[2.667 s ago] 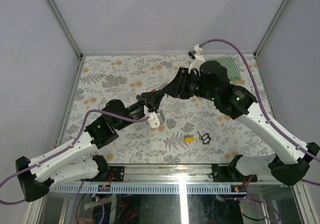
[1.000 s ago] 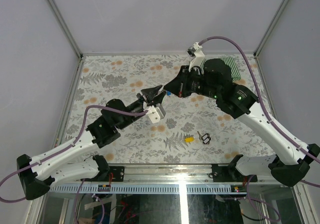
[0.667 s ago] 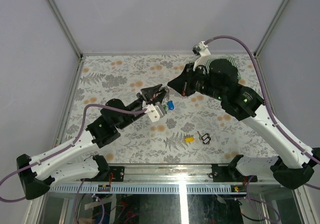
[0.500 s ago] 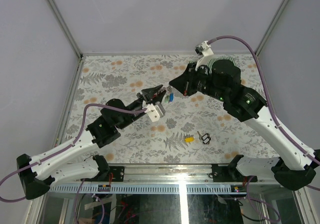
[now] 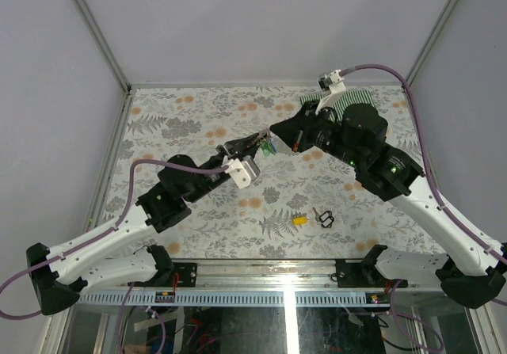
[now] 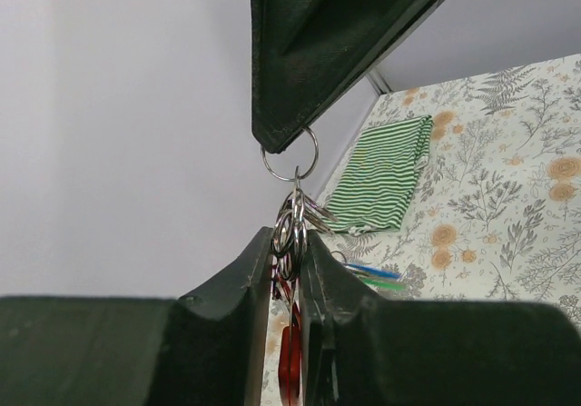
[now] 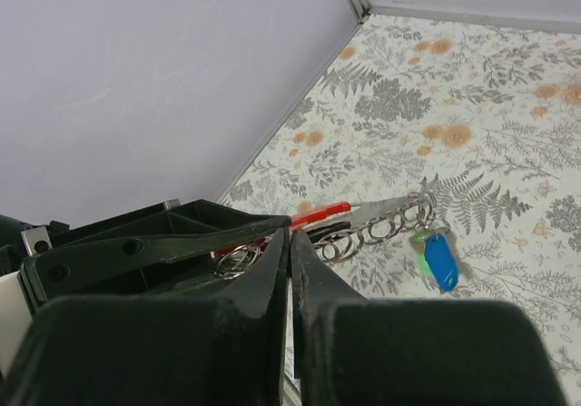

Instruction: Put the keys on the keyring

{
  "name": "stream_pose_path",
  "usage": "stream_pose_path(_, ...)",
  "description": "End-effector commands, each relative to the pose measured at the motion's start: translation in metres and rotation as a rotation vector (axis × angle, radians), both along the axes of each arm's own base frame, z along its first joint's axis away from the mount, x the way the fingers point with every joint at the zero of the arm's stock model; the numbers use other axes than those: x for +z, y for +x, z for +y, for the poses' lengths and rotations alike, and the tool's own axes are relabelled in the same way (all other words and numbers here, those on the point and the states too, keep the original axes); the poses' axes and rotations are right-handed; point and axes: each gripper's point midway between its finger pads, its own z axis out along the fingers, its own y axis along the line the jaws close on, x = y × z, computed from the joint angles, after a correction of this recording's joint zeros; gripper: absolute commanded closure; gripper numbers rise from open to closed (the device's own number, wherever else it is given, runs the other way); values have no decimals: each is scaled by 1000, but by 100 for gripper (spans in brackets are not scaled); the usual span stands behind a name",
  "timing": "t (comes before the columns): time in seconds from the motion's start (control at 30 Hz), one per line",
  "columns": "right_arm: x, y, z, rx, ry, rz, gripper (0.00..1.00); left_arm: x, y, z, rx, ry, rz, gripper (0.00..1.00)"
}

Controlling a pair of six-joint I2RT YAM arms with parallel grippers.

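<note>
The left gripper [image 6: 289,242] is pinching the keyring [image 6: 292,215] just above its red clip [image 6: 290,361]. The right gripper [image 7: 290,235], at twelve o'clock, is squeezing the chain's end ring [image 6: 317,154]. The blue and green keys [image 7: 439,261] are dangling from the chain. The yellow key [image 5: 299,220] is lying on the table [image 5: 190,116] at five o'clock.

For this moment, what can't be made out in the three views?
- Top view: whether the blue-headed key sits on the red-clip, silver-chain keyring; too small.
- Left wrist: its red clip mostly hidden between the left gripper fingers.
- Right wrist: green-headed key largely behind the blue one; yellow-headed key out of frame.
</note>
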Motion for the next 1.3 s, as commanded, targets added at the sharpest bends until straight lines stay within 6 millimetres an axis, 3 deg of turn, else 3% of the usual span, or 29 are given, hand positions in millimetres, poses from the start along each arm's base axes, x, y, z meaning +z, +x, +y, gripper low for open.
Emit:
stream_pose_path(0.0,46,7,-13,-81,159,-132,100,29,-1,2,0,-112,-10,100)
stream_pose_path(0.33,49,10,-11,-89,311,-228,100,39,0,-3,-14,-207,59,94)
stream_pose_path(0.87,58,-5,-11,-26,495,-357,100,61,-11,-1,-78,-374,150,63)
stream_pose_path(1.03,69,-14,-18,-9,542,-418,100,67,-14,0,-92,-398,160,60)
stream_pose_path(1.27,81,-22,-24,0,585,-463,100,72,-1,4,-33,-462,163,58)
